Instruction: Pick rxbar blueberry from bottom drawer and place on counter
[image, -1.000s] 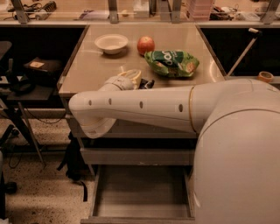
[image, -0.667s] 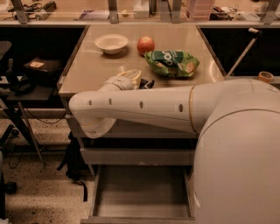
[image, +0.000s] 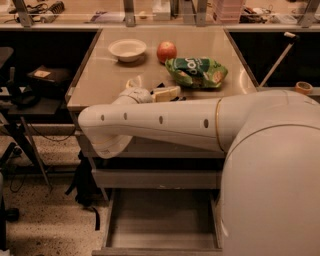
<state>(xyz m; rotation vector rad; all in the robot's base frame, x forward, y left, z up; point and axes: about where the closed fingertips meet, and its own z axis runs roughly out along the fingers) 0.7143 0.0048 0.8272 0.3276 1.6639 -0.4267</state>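
Note:
My gripper (image: 167, 93) is low over the front middle of the beige counter (image: 107, 75), just left of the green chip bag. My white arm (image: 160, 122) reaches to it from the right and hides the counter's front edge. A small dark sliver (image: 178, 98) shows at the gripper; I cannot tell whether it is the rxbar blueberry. The bottom drawer (image: 160, 220) stands pulled open below, and its visible floor is bare.
On the counter are a white bowl (image: 127, 49), a red apple (image: 166, 51) and a crinkled green chip bag (image: 196, 71). A cluttered ledge with metal posts (image: 130, 15) runs behind. A dark side table (image: 45, 77) stands at the left.

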